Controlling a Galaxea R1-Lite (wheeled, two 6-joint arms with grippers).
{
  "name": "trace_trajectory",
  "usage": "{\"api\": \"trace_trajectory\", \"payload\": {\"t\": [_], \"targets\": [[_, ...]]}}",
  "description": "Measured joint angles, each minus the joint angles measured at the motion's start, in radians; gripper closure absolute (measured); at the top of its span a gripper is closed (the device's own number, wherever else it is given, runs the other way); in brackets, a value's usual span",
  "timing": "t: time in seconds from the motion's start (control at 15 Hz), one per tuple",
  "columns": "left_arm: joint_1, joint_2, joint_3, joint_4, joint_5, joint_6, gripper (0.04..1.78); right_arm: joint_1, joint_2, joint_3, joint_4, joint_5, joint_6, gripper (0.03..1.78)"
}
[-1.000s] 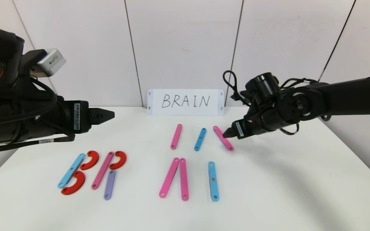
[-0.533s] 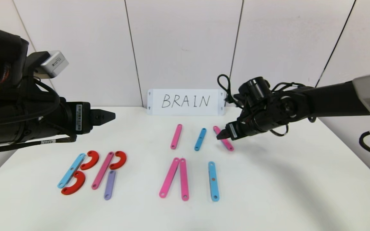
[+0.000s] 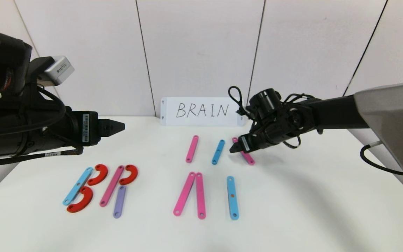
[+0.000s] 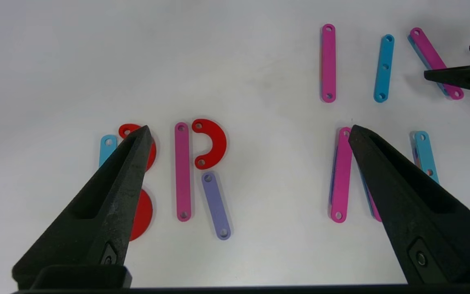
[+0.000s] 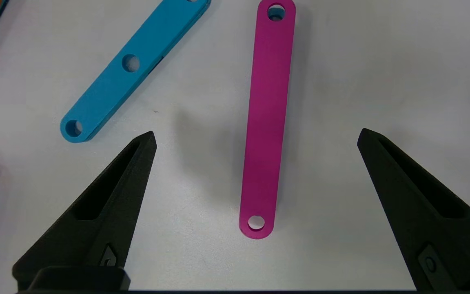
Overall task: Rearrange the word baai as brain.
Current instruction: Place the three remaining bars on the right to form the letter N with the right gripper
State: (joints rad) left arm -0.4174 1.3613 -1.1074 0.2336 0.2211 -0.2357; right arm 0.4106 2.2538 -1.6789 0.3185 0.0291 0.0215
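On the white table the strips spell B (image 3: 78,186), R (image 3: 111,186), an A of two pink strips (image 3: 187,193) and a light-blue I (image 3: 232,197). Behind them lie a pink strip (image 3: 192,149), a light-blue strip (image 3: 218,152) and a slanted pink strip (image 3: 249,159). My right gripper (image 3: 232,149) is open and hovers low over the slanted pink strip, partly hiding it. In the right wrist view that strip (image 5: 265,122) lies between the spread jaws of the right gripper (image 5: 256,132), untouched. My left gripper (image 3: 121,126) is open and empty, held high above the B and R, as the left wrist view (image 4: 249,127) shows.
A white card (image 3: 202,111) with handwritten BRAIN stands against the back wall. The table (image 3: 310,196) is bare on its far right side and along its front edge. The wall panels close off the back.
My right gripper has moved left and slightly down, from beside the slanted pink strip to over it. The left arm and all the strips have stayed put.
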Motion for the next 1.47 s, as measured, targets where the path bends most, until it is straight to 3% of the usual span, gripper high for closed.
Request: {"api": "trace_trajectory", "payload": {"t": [1.47], "targets": [[0.008,0.007,0.000,-0.002,0.000,0.010,0.13,-0.010,0.042,-0.002,0.024,-0.007,-0.027,0.12]]}}
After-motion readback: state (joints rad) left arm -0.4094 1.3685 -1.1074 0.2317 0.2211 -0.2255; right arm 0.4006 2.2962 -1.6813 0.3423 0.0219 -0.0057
